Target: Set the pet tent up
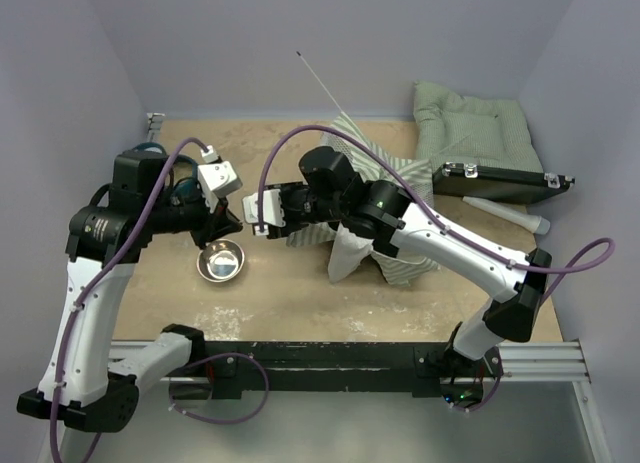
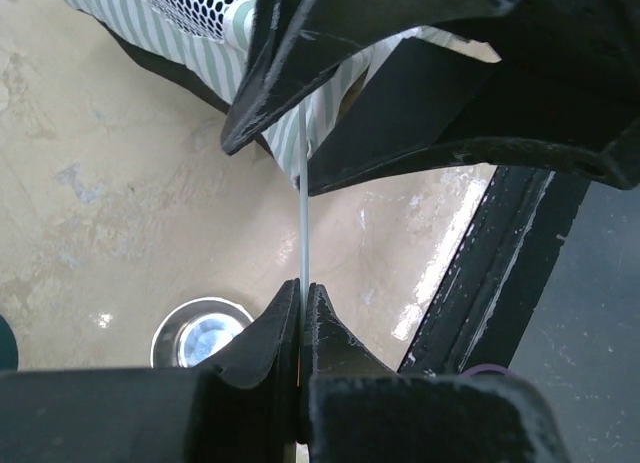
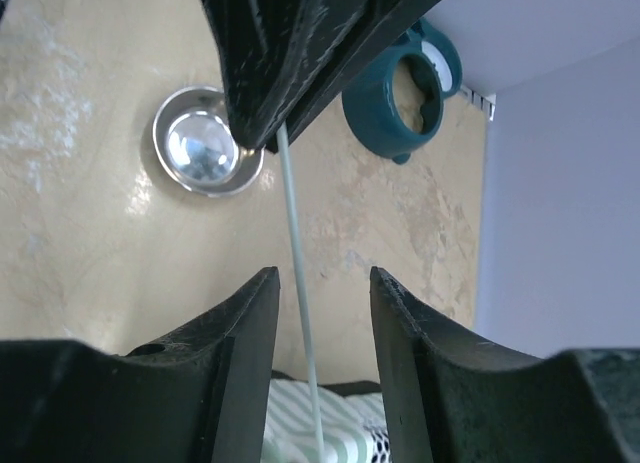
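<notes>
The pet tent [image 1: 398,215] lies crumpled at the table's middle, striped pale green and white, partly under my right arm. One thin pole [image 1: 322,85] sticks up from it toward the back wall. My left gripper [image 2: 303,288] is shut on another thin grey pole [image 2: 303,223], which runs from the tent's striped fabric and mesh [image 2: 195,28]. My right gripper [image 3: 323,278] is open, facing the left one; the same pole [image 3: 298,253] passes between its fingers without being gripped. In the top view the two grippers [image 1: 228,219] [image 1: 256,216] meet tip to tip.
A steel bowl [image 1: 221,261] sits just in front of the grippers. A teal retractable leash lies behind the left arm. The green quilted cushion [image 1: 472,123], a black case [image 1: 500,181] and a white tube [image 1: 506,215] lie at the back right.
</notes>
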